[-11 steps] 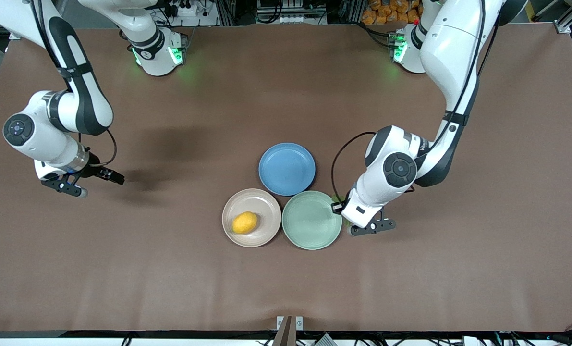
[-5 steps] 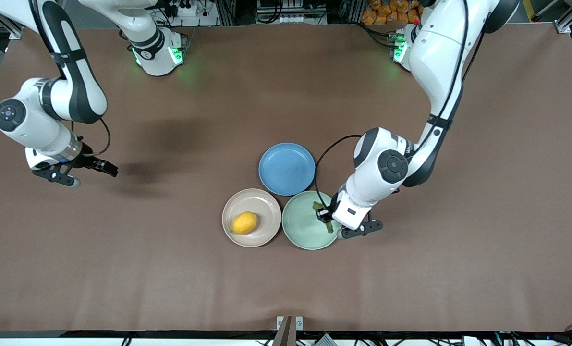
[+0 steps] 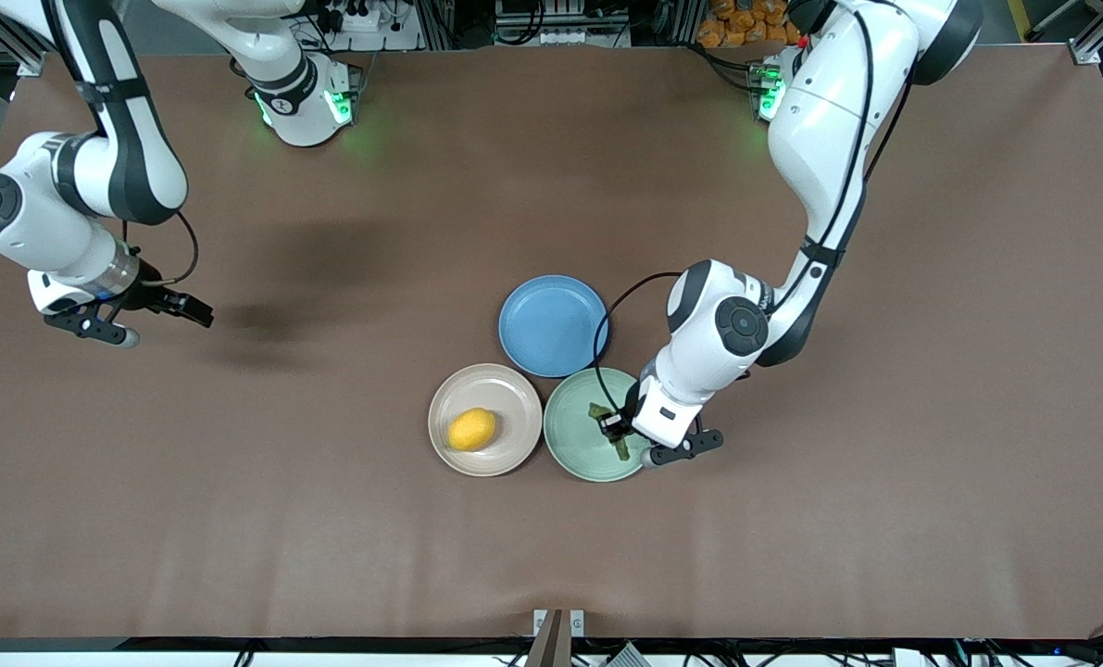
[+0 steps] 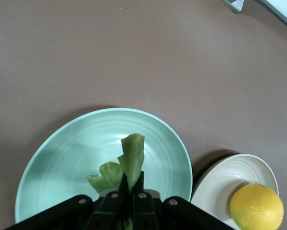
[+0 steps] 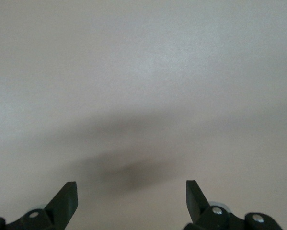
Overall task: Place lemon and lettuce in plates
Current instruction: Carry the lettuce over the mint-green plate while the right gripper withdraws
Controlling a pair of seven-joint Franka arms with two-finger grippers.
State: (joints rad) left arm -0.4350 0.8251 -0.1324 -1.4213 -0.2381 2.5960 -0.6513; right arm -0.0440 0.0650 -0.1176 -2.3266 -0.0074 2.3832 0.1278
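The right gripper (image 3: pixel 116 320) waits spread and empty over bare table toward the right arm's end, the lemon (image 3: pixel 471 430) already lies in the beige plate (image 3: pixel 514 453), and the left gripper (image 3: pixel 612 428), pinching the lettuce (image 3: pixel 607 428), hangs over the green plate (image 3: pixel 571 445), so only the release seems left.

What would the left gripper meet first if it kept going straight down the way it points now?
Most likely the mint green plate: the left gripper, shut on the lettuce, hangs over it, so the leaf would probably touch the plate first. Its height is unclear.
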